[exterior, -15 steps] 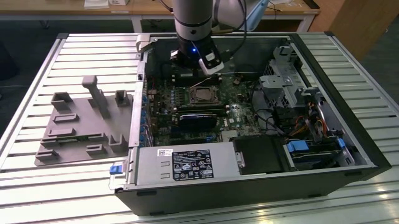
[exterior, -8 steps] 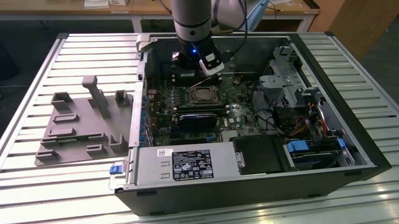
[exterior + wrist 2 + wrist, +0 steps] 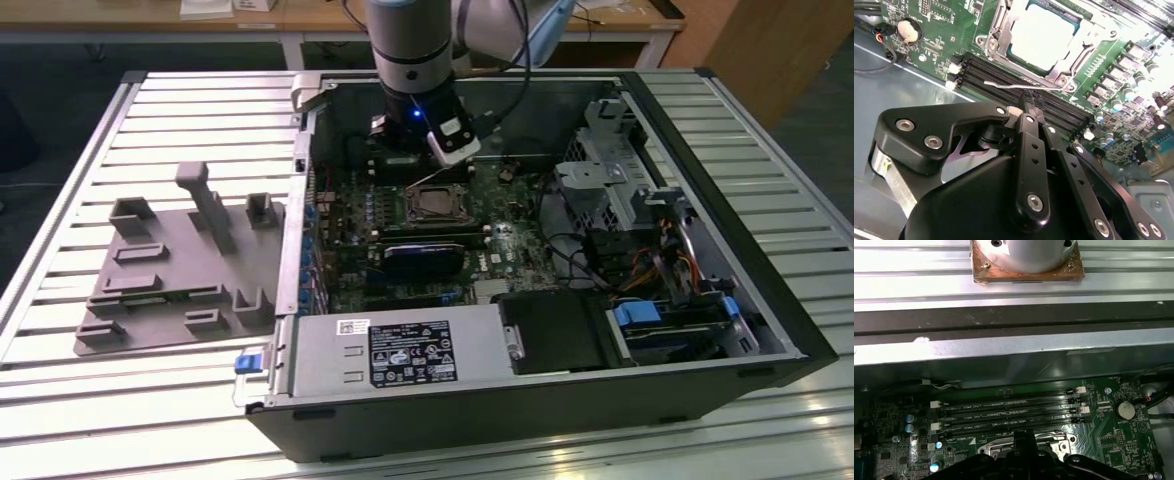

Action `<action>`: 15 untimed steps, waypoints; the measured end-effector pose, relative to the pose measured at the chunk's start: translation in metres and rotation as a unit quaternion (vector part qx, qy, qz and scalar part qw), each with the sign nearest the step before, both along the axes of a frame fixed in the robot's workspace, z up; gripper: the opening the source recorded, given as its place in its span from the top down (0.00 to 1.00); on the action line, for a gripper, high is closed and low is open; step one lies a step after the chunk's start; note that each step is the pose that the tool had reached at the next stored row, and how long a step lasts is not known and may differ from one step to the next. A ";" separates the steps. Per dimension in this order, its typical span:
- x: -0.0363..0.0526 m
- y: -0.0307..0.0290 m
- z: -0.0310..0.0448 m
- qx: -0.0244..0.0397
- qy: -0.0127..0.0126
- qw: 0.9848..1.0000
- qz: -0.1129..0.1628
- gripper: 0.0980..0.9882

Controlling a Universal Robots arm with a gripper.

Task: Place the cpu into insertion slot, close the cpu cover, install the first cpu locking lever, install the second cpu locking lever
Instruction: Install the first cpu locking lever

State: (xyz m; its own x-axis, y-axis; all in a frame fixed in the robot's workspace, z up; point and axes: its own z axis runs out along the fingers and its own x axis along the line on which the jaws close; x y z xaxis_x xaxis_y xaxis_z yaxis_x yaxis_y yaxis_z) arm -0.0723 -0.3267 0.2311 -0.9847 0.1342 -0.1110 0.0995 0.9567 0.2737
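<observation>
The computer case (image 3: 534, 410) lies open on top, so the motherboard (image 3: 354, 215) can be reached from above. Around the insertion slot (image 3: 434, 205) room is tight: the drive cage (image 3: 601, 175) stands toward the exterior view's right and the black card (image 3: 424, 255) lies just beside. In the second wrist view a thin locking lever (image 3: 1004, 85) juts over the memory slots (image 3: 979, 70), just ahead of the gripper (image 3: 1025, 107).

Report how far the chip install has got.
Done: the chip is seated, the cover frame down around it. In hand: the gripper is at a thin wire lever. Left: that lever looks unlatched; the other I cannot judge.
</observation>
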 end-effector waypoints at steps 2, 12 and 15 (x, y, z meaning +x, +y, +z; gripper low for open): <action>0.0012 0.0001 -0.0009 0.000 0.000 1.000 0.000 0.99; 0.0082 0.0025 -0.0051 0.000 0.000 1.000 -0.004 0.99; 0.0105 0.0034 -0.0062 -0.001 0.000 1.000 -0.006 0.99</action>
State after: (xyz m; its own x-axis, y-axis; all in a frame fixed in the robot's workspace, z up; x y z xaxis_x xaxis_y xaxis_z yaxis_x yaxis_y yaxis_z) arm -0.0618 -0.3232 0.2250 -0.9831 0.1456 -0.1113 0.1108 0.9559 0.2721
